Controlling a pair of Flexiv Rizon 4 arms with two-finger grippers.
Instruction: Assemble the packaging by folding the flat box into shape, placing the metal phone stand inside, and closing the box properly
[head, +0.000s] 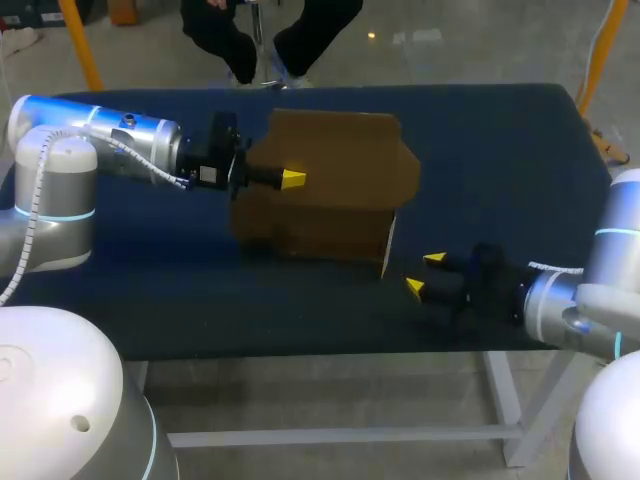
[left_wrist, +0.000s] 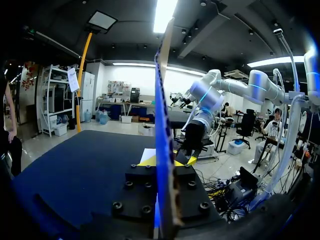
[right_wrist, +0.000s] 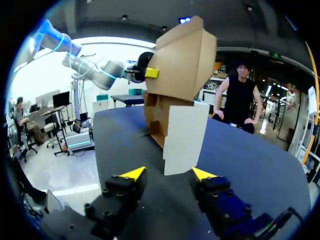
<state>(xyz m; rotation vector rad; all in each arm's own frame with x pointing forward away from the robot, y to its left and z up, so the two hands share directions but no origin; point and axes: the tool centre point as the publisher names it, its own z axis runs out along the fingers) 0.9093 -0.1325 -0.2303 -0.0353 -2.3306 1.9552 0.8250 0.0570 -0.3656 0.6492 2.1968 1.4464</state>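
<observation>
The dark blue cloth-covered table carries one thing of the task, the half-formed brown cardboard box. It stands a little toward 12 o'clock from the table's middle. Its upper panels are raised and slanted rather than squared, and its lower edge rests on the cloth. The metal phone stand does not show in any view, so I cannot say where it lies.

The left pincer comes in from 9 o'clock and is clamped on an upright panel of the box. The wrist view shows that sheet edge-on, with a yellow tip on either side. The right pincer lies low on the table at about 4 o'clock from the box, its tips apart and holding nothing. It points at the pale white flap that hangs at the box's near corner.

The cardboard should be light, stiff across each panel and willing to bend only at its creases. It would dent or buckle under a hard squeeze. A hold on a free panel edge close to a crease looks safest.

In the way are the left arm along the 9 o'clock side and the loose white flap, just ahead of the right tips.
</observation>
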